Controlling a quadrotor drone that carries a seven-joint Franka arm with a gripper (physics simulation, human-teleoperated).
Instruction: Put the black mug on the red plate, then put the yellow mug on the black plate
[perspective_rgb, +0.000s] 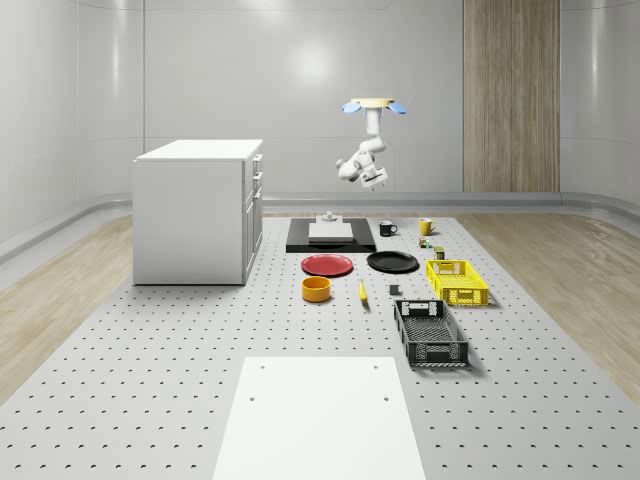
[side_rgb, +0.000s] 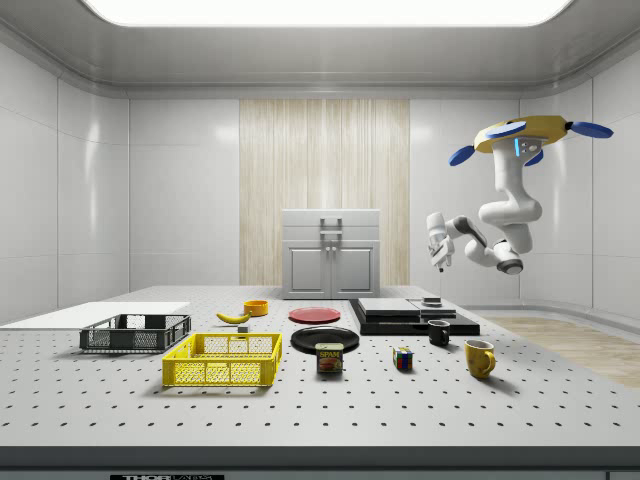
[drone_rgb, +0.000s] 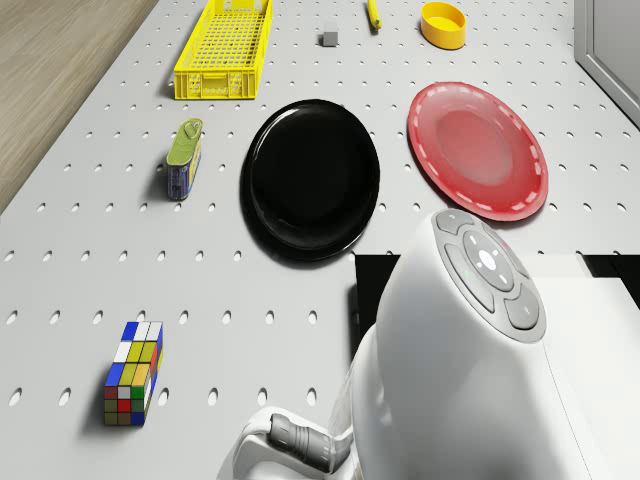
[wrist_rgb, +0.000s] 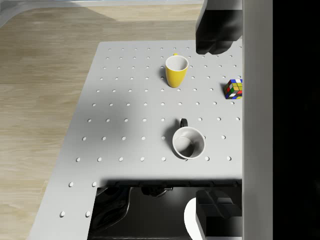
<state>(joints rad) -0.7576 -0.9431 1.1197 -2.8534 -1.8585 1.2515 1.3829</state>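
Arm (drone_rgb: 470, 370) blocks much of the drone cam, cutting off the red plate's (drone_rgb: 478, 150) edge. Drone (side_rgb: 530, 135) hovers w/ gripper (side_rgb: 437, 252) above the black slab (side_rgb: 410, 315); can't tell if the fingers are open. Black mug (wrist_rgb: 188, 142) and yellow mug (wrist_rgb: 176, 70) sit on the table, apart.

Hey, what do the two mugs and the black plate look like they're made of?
Black mug: probably glazed ceramic; thick rim, dark outside, pale smooth inside.
Yellow mug: likely the same, with an even yellow outside, a white inside and a softly shaded wall.
Black plate: glossy, either glazed ceramic or hard plastic; a pale sheen runs along its rim.
These are simulator renders, so all of this is only a guess.
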